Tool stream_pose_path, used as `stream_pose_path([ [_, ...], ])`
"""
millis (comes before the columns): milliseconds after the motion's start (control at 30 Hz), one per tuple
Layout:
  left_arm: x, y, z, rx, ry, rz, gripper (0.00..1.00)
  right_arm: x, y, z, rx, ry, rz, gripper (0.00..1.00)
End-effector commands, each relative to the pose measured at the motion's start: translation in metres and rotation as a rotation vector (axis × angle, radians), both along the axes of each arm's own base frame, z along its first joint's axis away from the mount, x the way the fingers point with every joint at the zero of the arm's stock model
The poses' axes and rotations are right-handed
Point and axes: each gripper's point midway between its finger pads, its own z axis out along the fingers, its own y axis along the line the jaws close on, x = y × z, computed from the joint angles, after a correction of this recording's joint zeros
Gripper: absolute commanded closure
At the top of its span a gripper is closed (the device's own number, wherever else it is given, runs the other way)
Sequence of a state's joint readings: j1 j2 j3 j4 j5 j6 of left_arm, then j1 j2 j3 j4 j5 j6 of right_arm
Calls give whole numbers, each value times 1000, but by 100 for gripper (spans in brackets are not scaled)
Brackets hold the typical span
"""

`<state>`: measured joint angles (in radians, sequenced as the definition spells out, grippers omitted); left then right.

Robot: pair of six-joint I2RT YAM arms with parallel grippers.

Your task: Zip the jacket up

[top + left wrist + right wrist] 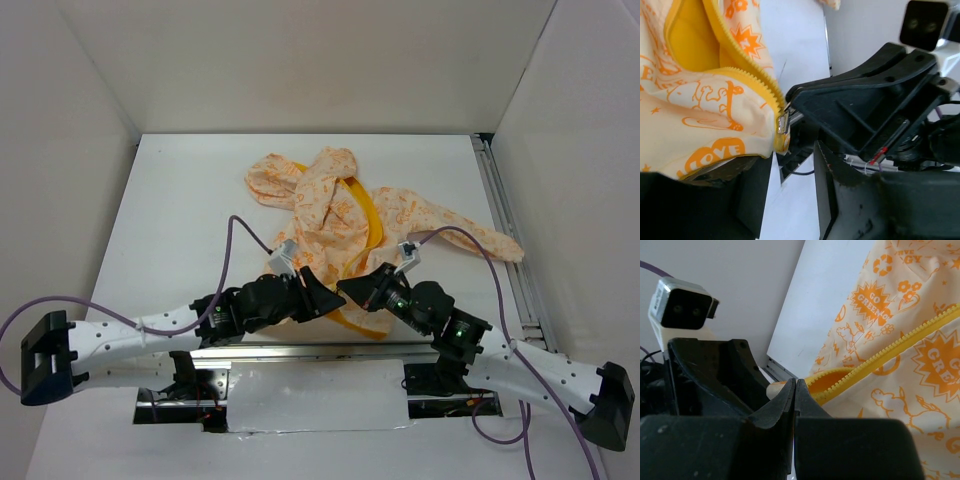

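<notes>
The jacket lies spread on the white table, cream with orange print and a yellow zipper strip. It also shows in the left wrist view and the right wrist view. Both grippers meet at its near hem. My left gripper is open, and the hem rests on its left finger. My right gripper is shut, its tips at the metal zipper slider, where the two yellow tooth rows join. Above the slider the zipper gapes open, showing yellow lining.
A metal rail runs along the table's right edge. White walls enclose the back and both sides. A slot with cables lies at the near edge between the arm bases. One sleeve reaches toward the rail.
</notes>
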<state>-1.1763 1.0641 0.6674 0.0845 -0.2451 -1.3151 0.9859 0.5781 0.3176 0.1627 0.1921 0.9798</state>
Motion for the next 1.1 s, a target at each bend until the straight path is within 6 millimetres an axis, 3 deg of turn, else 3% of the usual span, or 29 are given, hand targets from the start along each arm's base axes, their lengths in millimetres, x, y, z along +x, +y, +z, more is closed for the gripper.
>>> stream_pose_path([
  [0, 10, -1, 32, -74, -122, 26, 51, -2, 2, 2, 0, -3, 10, 100],
  [167, 9, -2, 33, -56, -171, -6, 65, -4, 5, 7, 10, -13, 29, 100],
  [200, 9, -2, 33, -54, -178, -10, 72, -4, 5, 6, 7, -12, 26, 100],
  [467, 14, 2, 27, -14, -168, 22, 80, -6, 5, 9, 6, -28, 39, 100],
  [533, 15, 3, 26, -3, -177, 24, 98, -7, 5, 10, 2, -37, 48, 100],
  [567, 16, 3, 26, 8, -200, 16, 100, -7, 4, 10, -2, -38, 45, 100],
  [700, 8, 7, 13, 74, -242, -53, 100, 1, -4, 7, -58, -52, -5, 100],
  [800, -17, 15, -9, 86, -200, -168, 100, 15, -15, 3, -122, -71, -97, 100],
  [833, -24, 15, -2, 38, -212, -193, 100, 19, -17, 2, -136, -85, -114, 100],
  [867, -32, 18, -12, 35, -211, -230, 100, 23, -17, -1, -159, -83, -128, 100],
  [900, -37, 19, -11, 14, -228, -261, 100, 25, -16, -3, -180, -86, -135, 100],
  [1067, -54, 31, -32, 21, -162, -307, 100, 36, -15, -27, -265, -40, -175, 100],
])
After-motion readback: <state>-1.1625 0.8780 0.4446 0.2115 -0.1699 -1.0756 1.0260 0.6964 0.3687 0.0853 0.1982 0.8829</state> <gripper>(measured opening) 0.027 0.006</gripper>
